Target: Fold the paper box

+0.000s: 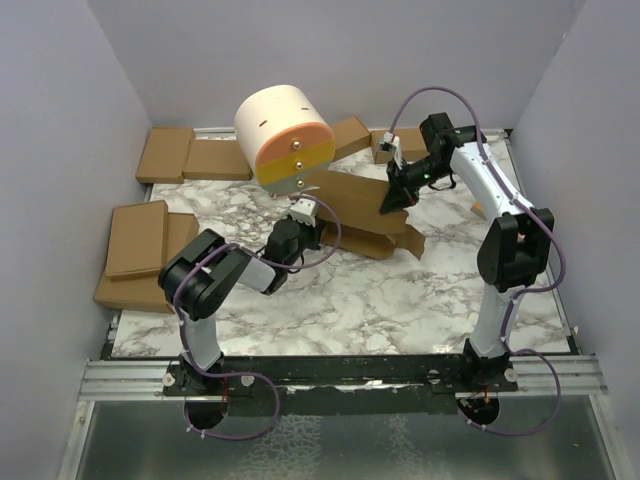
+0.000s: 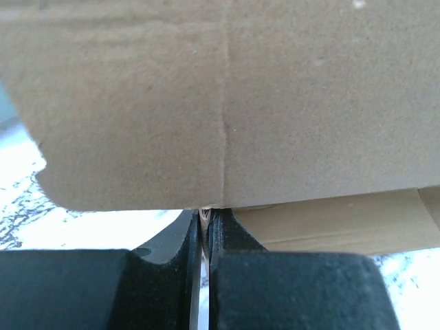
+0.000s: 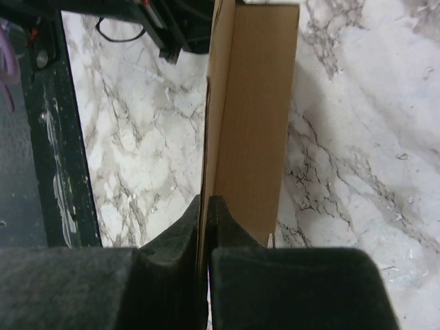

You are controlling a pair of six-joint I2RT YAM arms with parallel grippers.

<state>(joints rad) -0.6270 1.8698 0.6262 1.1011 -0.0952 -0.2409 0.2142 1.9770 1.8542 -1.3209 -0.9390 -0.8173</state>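
Left end effector [image 2: 204,218] and right end effector [image 3: 205,207] clamp paper box [image 1: 352,196] edges — likely light, bendable; hold beside creases.

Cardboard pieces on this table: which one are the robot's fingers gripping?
The die-cut sheet mid-table, pinched by left fingers and right fingers; the flat boxes along the far and left edges lie untouched.

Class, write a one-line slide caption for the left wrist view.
Left hand shut on the edge of the paper box, under its crease.
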